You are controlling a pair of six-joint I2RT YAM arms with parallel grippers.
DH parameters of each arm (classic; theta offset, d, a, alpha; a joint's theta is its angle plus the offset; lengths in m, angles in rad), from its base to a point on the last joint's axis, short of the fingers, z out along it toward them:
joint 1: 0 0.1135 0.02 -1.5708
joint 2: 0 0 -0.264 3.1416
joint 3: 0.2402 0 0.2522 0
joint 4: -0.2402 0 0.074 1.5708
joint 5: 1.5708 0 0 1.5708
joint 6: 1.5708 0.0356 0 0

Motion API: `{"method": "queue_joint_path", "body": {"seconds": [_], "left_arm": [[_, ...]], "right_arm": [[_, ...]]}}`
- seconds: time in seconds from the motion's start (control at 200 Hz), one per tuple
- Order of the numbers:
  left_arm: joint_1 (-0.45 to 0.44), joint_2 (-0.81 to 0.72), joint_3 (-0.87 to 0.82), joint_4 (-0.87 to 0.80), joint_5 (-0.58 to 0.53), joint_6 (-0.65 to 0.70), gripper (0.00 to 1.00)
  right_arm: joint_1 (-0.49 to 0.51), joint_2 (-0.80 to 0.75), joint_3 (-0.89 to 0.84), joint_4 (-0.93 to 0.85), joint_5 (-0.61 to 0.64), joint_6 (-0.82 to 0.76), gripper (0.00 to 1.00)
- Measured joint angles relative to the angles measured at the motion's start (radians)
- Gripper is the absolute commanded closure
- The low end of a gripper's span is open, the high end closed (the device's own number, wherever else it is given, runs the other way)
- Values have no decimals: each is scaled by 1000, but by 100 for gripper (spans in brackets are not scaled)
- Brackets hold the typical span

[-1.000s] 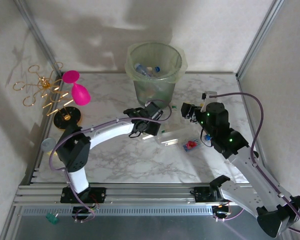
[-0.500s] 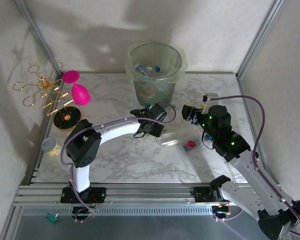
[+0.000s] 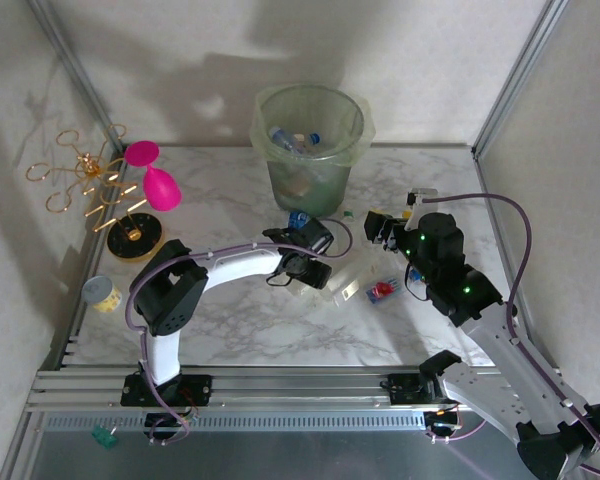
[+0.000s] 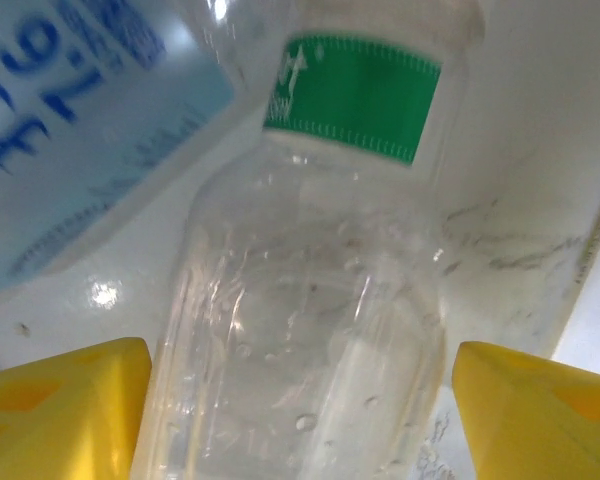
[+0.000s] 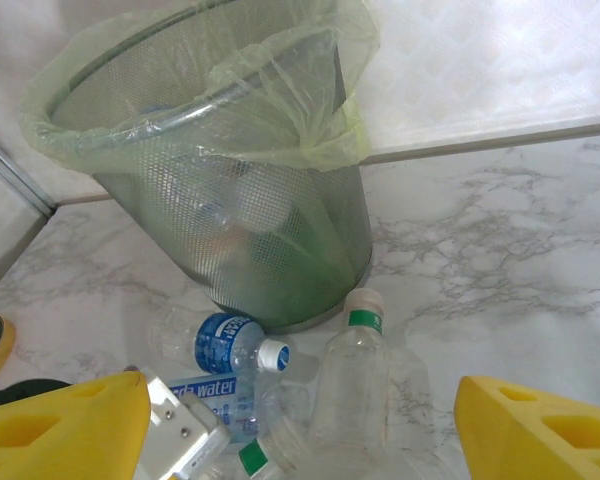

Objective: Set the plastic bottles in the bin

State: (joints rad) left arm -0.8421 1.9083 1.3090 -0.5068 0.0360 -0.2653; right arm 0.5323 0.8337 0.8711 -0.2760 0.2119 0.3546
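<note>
As you are looking down from the top camera, the bin (image 3: 310, 165) is standing at the far middle of the marble table (image 3: 230, 320), and several bottles (image 3: 295, 138) are lying inside it. The left arm is reaching across the middle, and the left gripper (image 3: 320, 272) is sitting low over a cluster of clear bottles (image 3: 348, 272) lying in front of the bin. A red-and-blue labelled bottle (image 3: 380, 291) is lying just right of that cluster, and a blue-labelled bottle (image 3: 298, 220) is resting near the bin's foot. The right gripper (image 3: 382, 225) is hovering to the right of the bin, apart from the cluster. A pink ornament (image 3: 152, 180) is standing at the far left.

In the left wrist view, you are seeing a green-banded clear bottle (image 4: 310, 330) lying on the table between the yellow fingers (image 4: 65, 410). Those fingers are standing apart, one at each flank of the bottle. You cannot tell whether they are pressing on it. Another bottle's blue-printed label (image 4: 70, 120) is showing at the top left.

In the right wrist view, the right gripper's yellow fingertips (image 5: 540, 425) are standing wide apart, gripping nothing. Ahead of them the bin is standing with its liner bag (image 5: 280, 90) folded over the rim. The blue-labelled bottle is lying at its foot, just beside a white-capped clear bottle (image 5: 352, 385) whose cap is pointing toward the bin.
</note>
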Motion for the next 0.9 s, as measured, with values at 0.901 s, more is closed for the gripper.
{"method": "queue_joint_path", "body": {"seconds": [0.901], "left_arm": [[-8, -356, -23, -48, -9, -13, 51]], "right_arm": [[-3, 14, 21, 4, -140, 43, 11]]}}
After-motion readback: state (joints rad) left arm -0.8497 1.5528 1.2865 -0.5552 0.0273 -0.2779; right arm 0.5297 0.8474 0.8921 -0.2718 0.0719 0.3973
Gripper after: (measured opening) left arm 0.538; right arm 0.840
